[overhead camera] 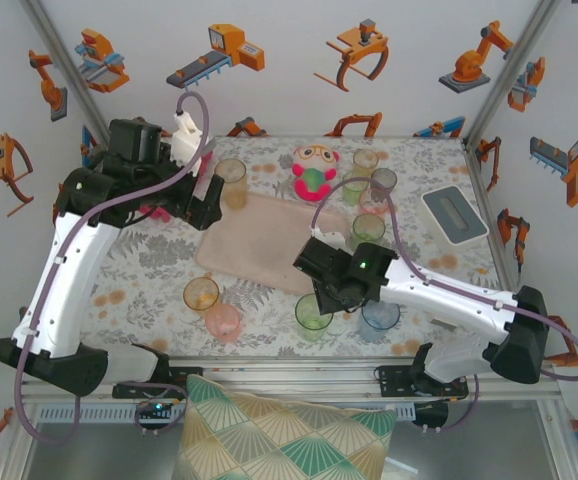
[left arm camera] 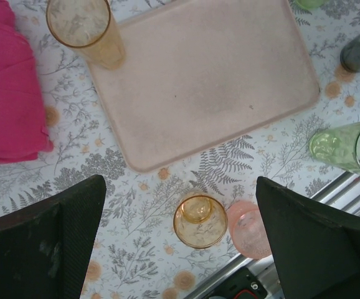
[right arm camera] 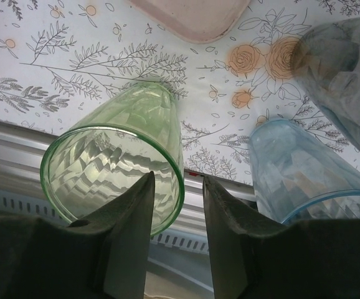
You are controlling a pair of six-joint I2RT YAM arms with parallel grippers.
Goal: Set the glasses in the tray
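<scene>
Right wrist: upright green glass (right arm camera: 114, 156), rim within half-spread right end effector (right arm camera: 178, 182); left end effector (left arm camera: 180, 187) wide-spread.

- White walls (overhead camera: 299, 90) are carrying orange robot-arm pictures from 9 through 12 to 3 o'clock.
- Silver frame posts (overhead camera: 64, 70) are slanting at 11 and 1 o'clock.
- A grey-and-orange floral print is covering the worktop (overhead camera: 149, 270).
- A teal-and-yellow patterned cushion (overhead camera: 279, 435) is sitting at 6 o'clock.

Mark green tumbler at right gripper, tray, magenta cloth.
Green translucent tumbler (right arm camera: 144, 109): right wrist view, outer side wall.
Beige-pink flat tray (left arm camera: 198, 81): left wrist view, bare floor.
Folded magenta cloth (left arm camera: 9, 93): left wrist view, middle.
</scene>
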